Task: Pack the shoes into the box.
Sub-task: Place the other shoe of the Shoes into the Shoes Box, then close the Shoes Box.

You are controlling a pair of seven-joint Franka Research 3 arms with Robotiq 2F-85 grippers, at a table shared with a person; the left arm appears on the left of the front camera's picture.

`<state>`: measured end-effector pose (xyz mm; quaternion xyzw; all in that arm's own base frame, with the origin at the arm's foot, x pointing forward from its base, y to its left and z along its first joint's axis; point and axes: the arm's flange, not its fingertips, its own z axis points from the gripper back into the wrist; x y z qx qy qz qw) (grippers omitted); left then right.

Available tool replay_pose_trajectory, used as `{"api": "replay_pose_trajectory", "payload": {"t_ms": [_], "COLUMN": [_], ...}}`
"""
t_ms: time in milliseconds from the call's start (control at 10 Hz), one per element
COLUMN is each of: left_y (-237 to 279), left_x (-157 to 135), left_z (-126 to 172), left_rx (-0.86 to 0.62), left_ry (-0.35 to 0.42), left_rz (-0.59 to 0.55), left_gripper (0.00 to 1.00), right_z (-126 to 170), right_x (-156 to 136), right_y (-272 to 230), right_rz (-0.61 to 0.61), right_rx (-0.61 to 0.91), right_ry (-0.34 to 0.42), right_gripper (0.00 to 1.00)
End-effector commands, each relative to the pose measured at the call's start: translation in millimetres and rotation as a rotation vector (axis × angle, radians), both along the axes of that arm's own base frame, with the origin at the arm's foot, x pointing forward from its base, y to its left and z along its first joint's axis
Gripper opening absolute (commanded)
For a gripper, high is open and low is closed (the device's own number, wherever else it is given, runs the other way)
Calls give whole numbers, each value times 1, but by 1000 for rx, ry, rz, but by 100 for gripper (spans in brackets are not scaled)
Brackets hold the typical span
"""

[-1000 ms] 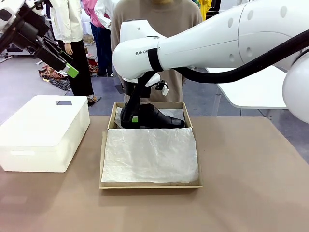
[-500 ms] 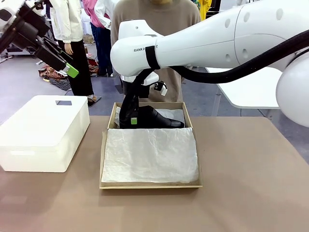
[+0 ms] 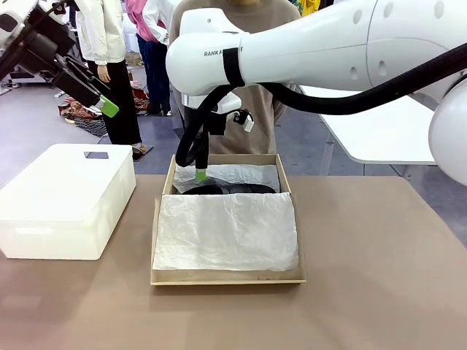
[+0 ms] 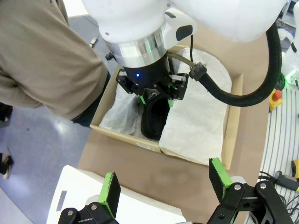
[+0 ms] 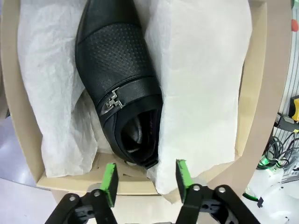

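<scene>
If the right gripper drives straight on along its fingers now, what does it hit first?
Most likely the heel end of the glossy black leather shoe lying in the tissue-lined tan cardboard box; the right gripper hangs open above it. Depth is unclear.

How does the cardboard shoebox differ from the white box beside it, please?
The shoebox is tan and shallow; the white box is taller, with rounded edges. The shoebox lies open, holding a black shoe; the white box looks closed. Both sit on the table.
</scene>
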<state>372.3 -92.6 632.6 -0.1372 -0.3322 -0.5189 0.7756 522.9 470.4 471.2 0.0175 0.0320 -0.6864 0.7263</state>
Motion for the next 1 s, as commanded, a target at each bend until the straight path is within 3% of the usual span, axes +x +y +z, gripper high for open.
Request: {"api": "replay_pose_trajectory", "payload": {"t_ms": [0,900], "left_y": [0,0], "left_x": [-1,-1], "left_z": [1,1], "left_rx": [-16,-16], "left_ry": [3,3], "left_rz": [-5,-5], "left_gripper": [100,100], "right_z": [13,7], "right_x": [-2,-3], "right_y": [2,-1], "right_rz": [-27,4], "right_rx": [-13,0], "right_ry": [7,-3], "right_gripper": [100,100]}}
